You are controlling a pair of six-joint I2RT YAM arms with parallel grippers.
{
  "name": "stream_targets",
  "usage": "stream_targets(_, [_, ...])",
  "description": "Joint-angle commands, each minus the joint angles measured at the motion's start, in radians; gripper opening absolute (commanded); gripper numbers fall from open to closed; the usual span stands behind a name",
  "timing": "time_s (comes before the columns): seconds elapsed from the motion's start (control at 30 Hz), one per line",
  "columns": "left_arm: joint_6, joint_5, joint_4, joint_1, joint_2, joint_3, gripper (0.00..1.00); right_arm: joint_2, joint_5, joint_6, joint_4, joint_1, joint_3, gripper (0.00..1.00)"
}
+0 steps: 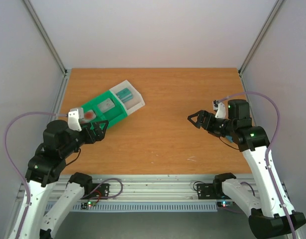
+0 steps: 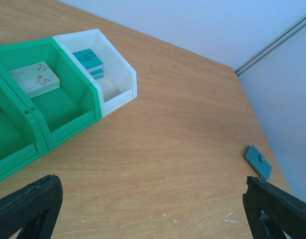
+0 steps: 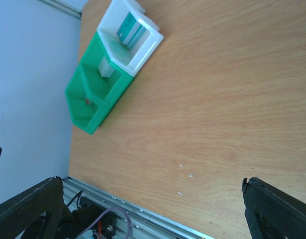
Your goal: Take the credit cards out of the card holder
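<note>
While the orange-brown wooden tabletop (image 1: 162, 144) carries all items, nothing on it is in a grip. At its left rear sits a green plastic compartment tray (image 2: 75, 122) with a white plastic bin (image 2: 118, 94) joined at its far end. The bin holds flat teal items (image 2: 88, 59) and one green compartment holds a pale printed flat item (image 2: 36, 79); whether any of these are cards cannot be told.

The left gripper (image 1: 99, 128) hangs just beside the tray's near end with its jaws spread wide and empty. The right gripper (image 1: 194, 119) hangs over bare wood on the right half, jaws likewise wide apart and holding nothing.

The card holder (image 2: 257, 161), a small flat blue-grey rectangular wallet, lies on the table close to its right edge. It is well apart from the tray and the left gripper. It shows fully only in the left wrist view; the top view reveals just a bit of it beneath the right gripper.

Judgement: the task stands at its opening step, the reach toward the holder. The next move calls for the right arm, the nearer one, to bring its open jaws to the holder. One arm should then steady it while the other draws the cards.

The holder appears folded shut, lying flat, with a small tab on its upper face. No credit cards show at its edges.
</note>
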Motion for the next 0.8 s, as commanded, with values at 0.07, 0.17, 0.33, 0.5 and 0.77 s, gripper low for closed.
stream_targets(0.07, [0.001, 0.047, 0.077, -0.003, -0.022, -0.032, 0.99, -0.033, 0.065, 0.096, 0.050, 0.006, -0.030, 0.98])
stream_targets(0.17, [0.013, 0.107, 0.070, -0.004, 0.023, -0.033, 0.99, -0.012, 0.119, 0.112, 0.034, 0.006, -0.027, 0.99])
stream_targets(0.33, [0.017, 0.212, 0.053, -0.004, 0.128, -0.072, 0.99, 0.090, 0.226, 0.109, -0.043, 0.006, 0.010, 0.98])
stream_targets(0.5, [0.014, 0.351, 0.090, -0.003, 0.220, -0.132, 0.99, 0.175, 0.249, 0.151, -0.079, 0.006, -0.007, 0.98])
stream_targets(0.77, [-0.015, 0.354, 0.122, -0.004, 0.217, -0.192, 0.99, 0.356, 0.592, 0.109, -0.090, -0.016, 0.014, 0.98])
